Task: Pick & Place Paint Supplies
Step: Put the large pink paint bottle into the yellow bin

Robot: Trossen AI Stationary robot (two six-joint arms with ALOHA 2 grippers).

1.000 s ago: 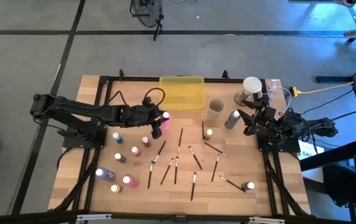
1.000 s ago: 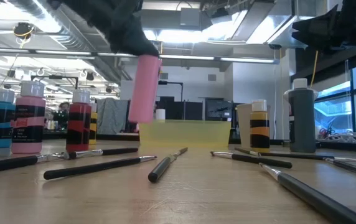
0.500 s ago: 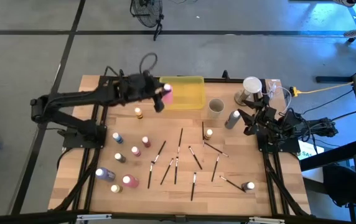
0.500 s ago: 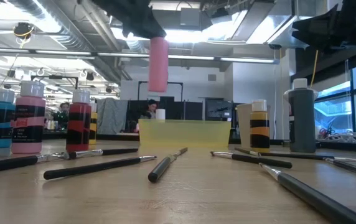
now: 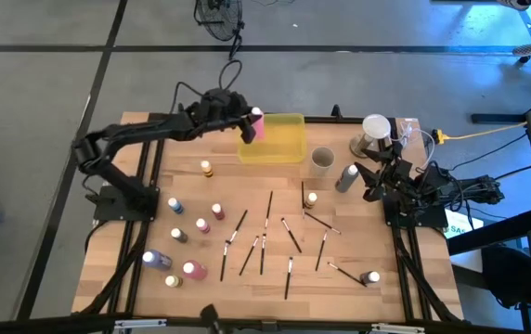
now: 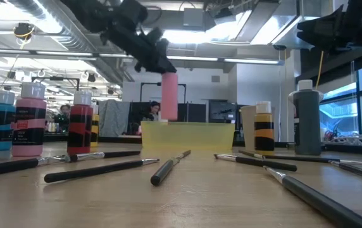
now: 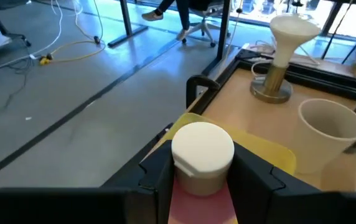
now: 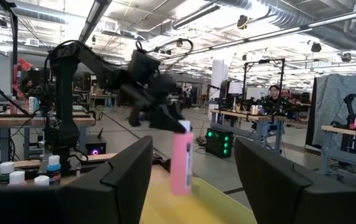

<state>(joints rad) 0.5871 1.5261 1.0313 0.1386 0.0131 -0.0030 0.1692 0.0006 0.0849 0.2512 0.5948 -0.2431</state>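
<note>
In the left wrist view the pink bottle [image 7: 201, 163] ran off the picture's lower edge, only its white cap and shoulder showing between the left hand's [image 7: 201, 186] fingers. In the low view the bottle's base showed just above the yellow tray. From above, the right hand [image 5: 373, 182] was in plain sight, but the brushes' [image 5: 267, 206] tips were too fine to read.
</note>
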